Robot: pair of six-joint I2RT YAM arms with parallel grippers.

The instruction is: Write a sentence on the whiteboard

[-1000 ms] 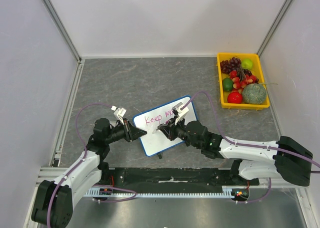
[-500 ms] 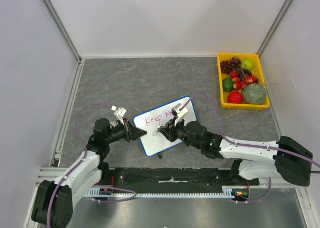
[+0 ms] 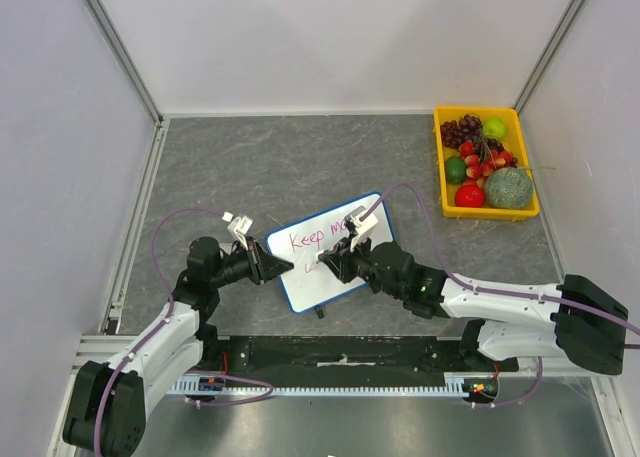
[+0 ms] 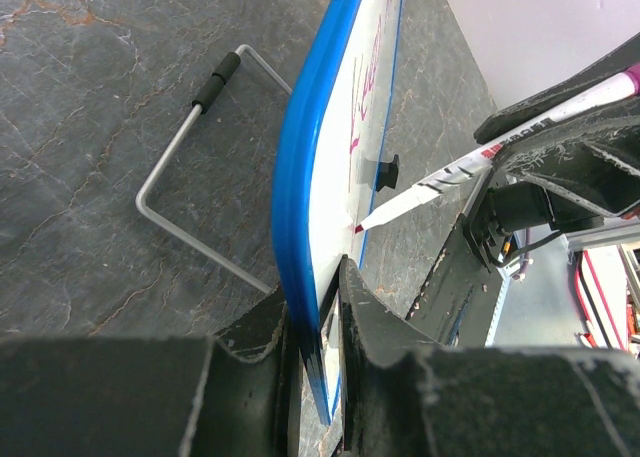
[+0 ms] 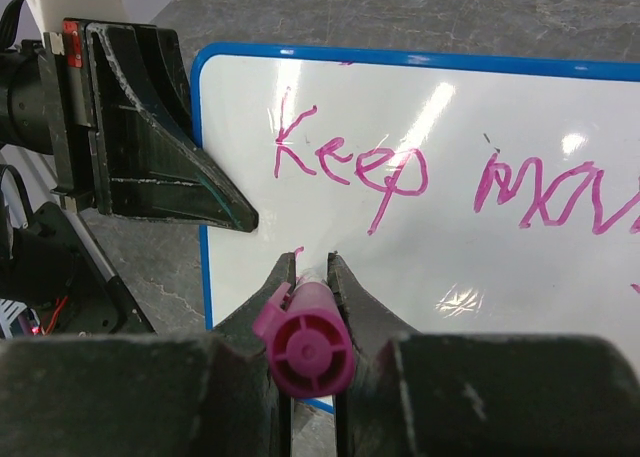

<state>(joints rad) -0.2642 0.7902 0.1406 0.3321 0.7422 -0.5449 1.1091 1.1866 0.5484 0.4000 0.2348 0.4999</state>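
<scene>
The whiteboard point(image 3: 318, 289) stood tilted near the counter's point(image 3: 250, 167) front edge, between the two arms. The left pincer point(image 3: 281, 267) was clamped shut on its blue left rim point(image 4: 298, 187). The right pincer point(image 5: 310, 273) gripped a magenta-capped marker point(image 5: 303, 343) tightly, and the marker's tip touched the board below the first line. The sentence point(image 5: 352, 167) read "Keep" in magenta, followed by a word starting "mo", the rest of it cut off at the picture's edge. Black print on the marker barrel point(image 4: 470, 164) was too blurred to read. A wire stand point(image 4: 185, 167) lay behind the board.
</scene>
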